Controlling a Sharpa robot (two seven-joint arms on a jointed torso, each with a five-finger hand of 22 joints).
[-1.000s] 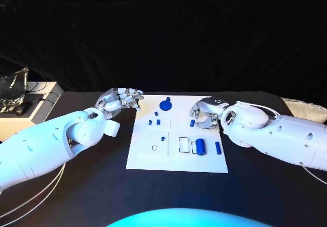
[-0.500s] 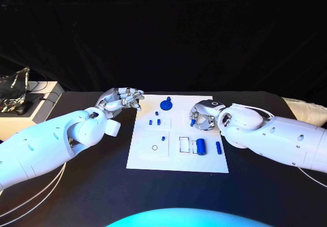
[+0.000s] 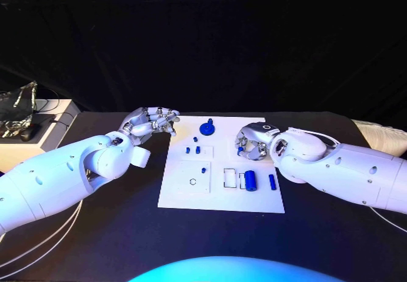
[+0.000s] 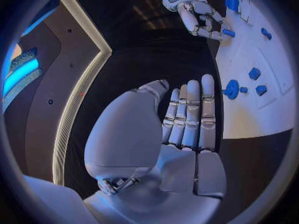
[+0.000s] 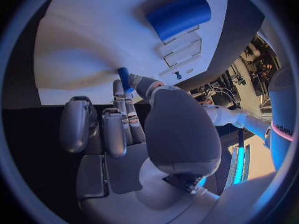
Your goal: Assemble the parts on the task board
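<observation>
**Right hand pinches a small blue part over the task board; left hand waits empty at the board's far left corner**

Head view: the white task board lies in the middle of the black table. The left hand hangs just off the board's far left corner, fingers curled loosely, holding nothing. The right hand is over the board's right edge toward the far side, with a small blue part pinched in its fingertips. On the board, a blue knob stands near the far edge, a blue cylinder lies toward the near right, and a slim blue bar lies just beside it at the right edge.

Left wrist view: the left hand has its fingers straight and side by side, thumb apart, nothing in it. Past it lies the board with the knob on it, and the right hand holds the small part over the board.

Right wrist view: the right hand holds the small part between thumb and a fingertip, close above the board. The cylinder lies further along the board.
</observation>
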